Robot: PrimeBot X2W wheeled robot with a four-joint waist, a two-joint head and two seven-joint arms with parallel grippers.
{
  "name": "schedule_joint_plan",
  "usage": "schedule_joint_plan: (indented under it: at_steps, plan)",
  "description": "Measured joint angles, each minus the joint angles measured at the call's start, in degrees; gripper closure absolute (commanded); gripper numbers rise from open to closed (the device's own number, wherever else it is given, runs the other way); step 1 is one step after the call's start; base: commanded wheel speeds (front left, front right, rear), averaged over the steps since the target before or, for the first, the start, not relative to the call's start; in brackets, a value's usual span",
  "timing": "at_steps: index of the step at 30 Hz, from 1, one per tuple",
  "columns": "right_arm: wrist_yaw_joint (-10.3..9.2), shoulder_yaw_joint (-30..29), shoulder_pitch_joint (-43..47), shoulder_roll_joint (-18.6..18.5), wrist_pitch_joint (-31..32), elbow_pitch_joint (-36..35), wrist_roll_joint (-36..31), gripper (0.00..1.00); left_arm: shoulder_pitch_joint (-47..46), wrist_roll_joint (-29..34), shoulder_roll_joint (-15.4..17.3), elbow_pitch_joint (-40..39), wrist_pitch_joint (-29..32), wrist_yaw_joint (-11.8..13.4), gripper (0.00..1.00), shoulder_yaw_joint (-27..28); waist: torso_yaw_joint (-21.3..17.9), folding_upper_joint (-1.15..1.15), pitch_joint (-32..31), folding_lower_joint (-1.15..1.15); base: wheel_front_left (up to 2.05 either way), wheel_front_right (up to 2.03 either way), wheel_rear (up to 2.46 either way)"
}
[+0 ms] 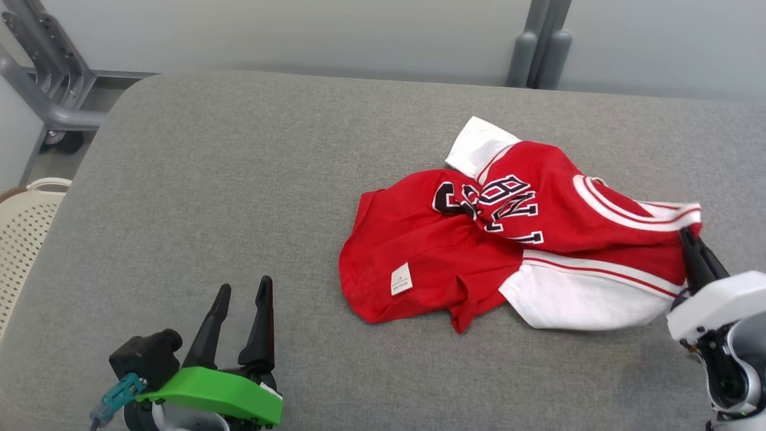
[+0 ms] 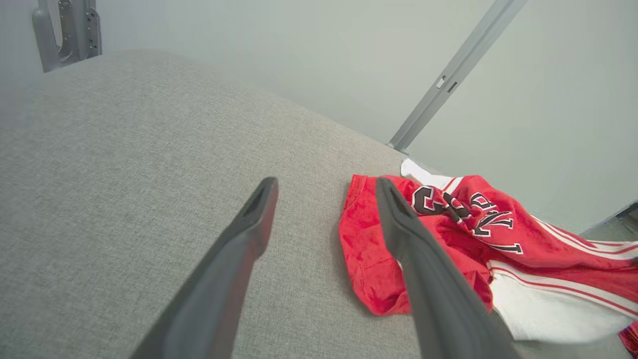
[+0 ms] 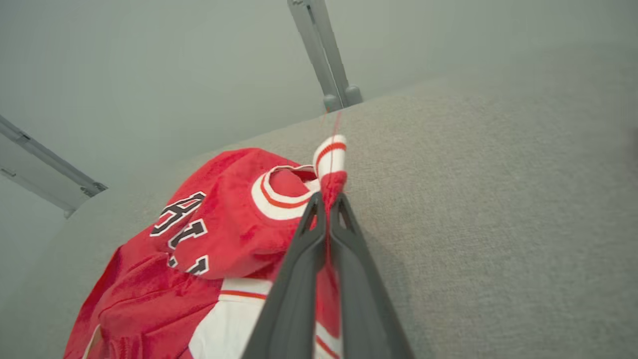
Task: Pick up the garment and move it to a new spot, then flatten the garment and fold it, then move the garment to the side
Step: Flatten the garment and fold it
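The garment (image 1: 413,233) bears black block letters (image 1: 510,206) edged in white and crumpled into folds: an "A" and an "N" can be made out (the rest is creased away). Beside them a black figure (image 1: 450,199) is half hidden. A small white tag (image 1: 401,279) carries print too small to read.

Head view looks down on the table (image 1: 239,179); both wrist views skim it, sharing the garment (image 1: 419,245).

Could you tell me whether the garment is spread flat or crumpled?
Crumpled: the garment lies bunched on the grey table, lettering twisted by folds, one edge pinched in the right gripper.
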Motion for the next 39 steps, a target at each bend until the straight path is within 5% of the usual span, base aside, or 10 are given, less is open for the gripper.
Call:
schedule_joint_plan:
  at_steps: [14,15,16,17,18,25,39]
  plan:
    - [0.02,-8.4,-0.8,-0.7,-13.3,16.5,-6.8,1.00,-2.6,1.5,1.6,-3.0,4.4,-1.6,0.00,-3.0,-6.9,0.00,3.4,0.00,0.00,0.00,0.00]
    - [0.02,-8.9,-1.3,-1.3,-14.2,17.9,-8.3,0.76,-2.8,1.5,1.6,-3.1,4.7,-1.8,0.00,-3.3,-7.1,0.00,3.7,0.00,0.00,0.00,0.00]
    - [0.02,-9.2,-1.9,-1.8,-15.2,19.1,-9.7,0.31,-3.0,1.5,1.6,-3.1,4.8,-1.8,0.00,-3.5,-7.3,0.00,3.9,0.00,0.00,0.00,0.00]
    - [0.01,-9.4,-2.4,-1.9,-15.9,20.2,-10.6,0.31,-3.3,1.5,1.5,-3.1,5.0,-1.8,0.00,-3.7,-7.4,0.00,4.1,0.00,0.00,0.00,0.00]
    - [0.01,-9.4,-2.9,-1.8,-16.4,21.1,-11.4,0.00,-3.6,1.5,1.4,-3.1,5.1,-1.8,0.00,-3.9,-7.4,0.00,4.3,0.00,0.00,0.00,0.00]
    - [0.01,-4.6,-1.9,-1.6,-21.9,18.8,-14.6,0.00,-3.6,1.5,0.7,-1.9,5.2,-2.0,0.00,-4.5,-6.9,0.00,4.8,0.00,0.00,0.00,0.00]
    - [0.03,4.2,13.6,-0.8,-30.9,-0.9,-20.6,0.00,0.5,8.4,3.2,-0.1,0.4,0.0,0.00,-1.7,-8.3,0.00,3.0,0.00,0.00,0.00,0.00]
